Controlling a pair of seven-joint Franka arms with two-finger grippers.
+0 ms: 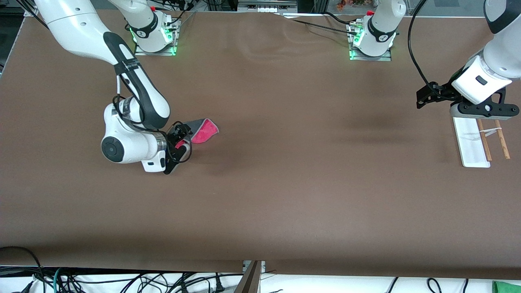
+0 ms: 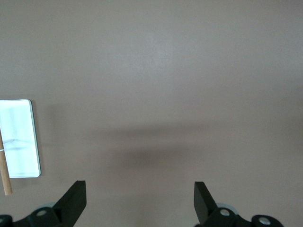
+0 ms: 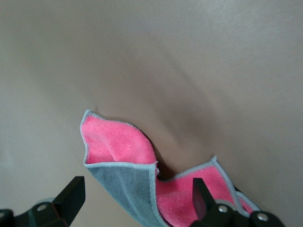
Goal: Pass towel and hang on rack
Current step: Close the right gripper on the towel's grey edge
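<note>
Your towel [image 1: 202, 131] lies crumpled on the brown desk [image 1: 260, 195] toward the right arm's end, pink-red face mostly up with a dark grey flap folded over. In the right wrist view the towel [image 3: 123, 156] sits partly between the fingers [image 3: 71, 196] of the right gripper [image 1: 180, 143], which is spread wide and low over the cloth's edge, not pinching it. Your rack [image 1: 472, 140] stands well apart at the left arm's end, white base with two wooden rods [image 1: 501, 139] beside it. The left gripper [image 1: 484, 110] hangs high over bare desk beside the rack, fingers [image 2: 73, 201] spread and holding nothing.
</note>
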